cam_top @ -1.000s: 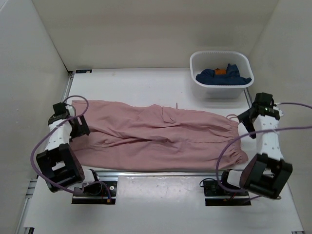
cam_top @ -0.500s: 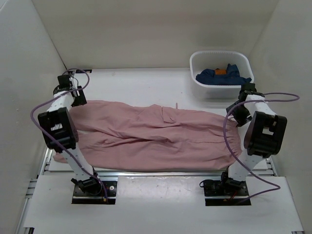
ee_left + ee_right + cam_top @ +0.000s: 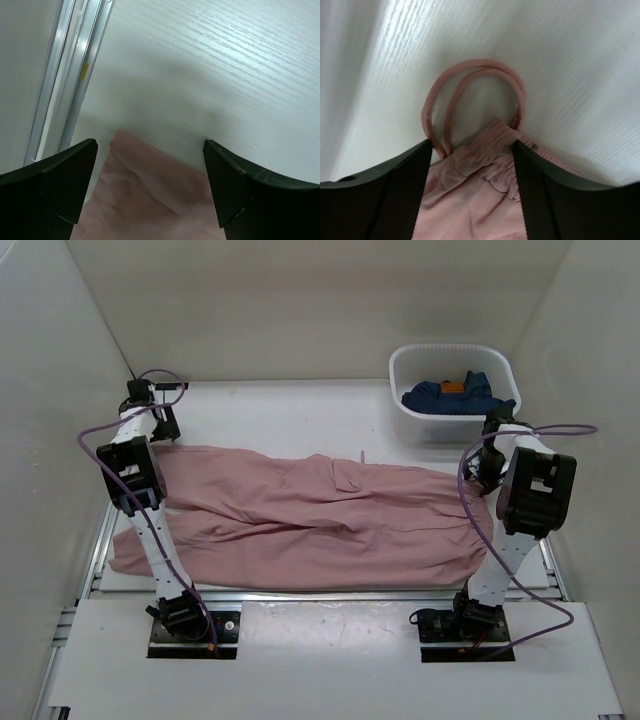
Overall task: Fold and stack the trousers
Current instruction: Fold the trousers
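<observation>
- Across the middle of the white counter [image 3: 300, 410], the large dusty-pink pair of soft, thin fabric trousers [image 3: 320, 520] lies flat. Its waist is toward the right edge and its leg ends toward the left edge.
- The left tool [image 3: 150, 150] is spread wide above the far corner of a leg end, close to the aluminium rail [image 3: 75, 75] along the left edge.
- The right tool [image 3: 470, 147] is spread too, with the gathered waistband between its tips. The looped pink drawstring [image 3: 521, 100] lies on the counter just beyond.
- A white plastic tub [image 3: 445, 430] in the far right corner holds dark blue garments [image 3: 455, 400].
</observation>
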You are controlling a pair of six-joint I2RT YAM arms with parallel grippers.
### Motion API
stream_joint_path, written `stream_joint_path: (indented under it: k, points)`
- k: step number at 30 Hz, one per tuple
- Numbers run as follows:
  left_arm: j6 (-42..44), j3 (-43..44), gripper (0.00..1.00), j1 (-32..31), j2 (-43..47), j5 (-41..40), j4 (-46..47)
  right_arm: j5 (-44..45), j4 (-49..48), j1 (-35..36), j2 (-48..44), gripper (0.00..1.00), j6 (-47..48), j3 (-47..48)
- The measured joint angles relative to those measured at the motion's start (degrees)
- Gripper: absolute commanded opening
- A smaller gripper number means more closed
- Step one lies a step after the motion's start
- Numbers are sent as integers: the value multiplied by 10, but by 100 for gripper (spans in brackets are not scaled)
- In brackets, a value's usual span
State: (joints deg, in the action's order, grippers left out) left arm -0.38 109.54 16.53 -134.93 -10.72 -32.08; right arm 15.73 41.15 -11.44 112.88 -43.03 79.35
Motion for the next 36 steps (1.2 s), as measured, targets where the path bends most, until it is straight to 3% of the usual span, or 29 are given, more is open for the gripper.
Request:
stream_joint_path:
  k: [1, 3, 5, 6, 7, 10, 19, 26, 30, 32, 36]
  points:
    - [0, 4, 100, 0, -3, 0, -4, 2, 3, 0, 1, 61, 2, 0]
    - [-2, 4, 80, 0, -3, 2, -6, 7, 9, 0, 1, 50, 5, 0]
    - [-5, 3, 44, 0, -3, 6, -7, 10, 14, -1, 1, 33, 10, -1]
    - [-6, -1, 14, 0, -3, 10, -6, 12, 16, -2, 1, 26, 11, -2]
    - [-5, -3, 14, -1, -3, 11, -5, 14, 18, -2, 1, 17, 13, -3]
    - [3, -6, 14, -3, -2, 8, -7, 19, 22, -2, 1, 2, 17, -3]
    - [4, -88, 14, -4, 80, 14, -60, 7, 23, 2, -59, 0, 58, -33]
    - [3, -281, 14, -17, 371, 24, -82, -5, 12, 4, -290, 0, 115, -126]
    - [4, -315, 14, -28, 505, 15, -86, -14, 5, -4, -391, 0, 135, -151]
    - [4, -321, 14, -6, 550, 12, -78, -18, 3, -14, -430, 0, 136, -165]
    - [4, -402, 14, 97, 642, -3, -44, -11, 18, -25, -519, 0, 118, -225]
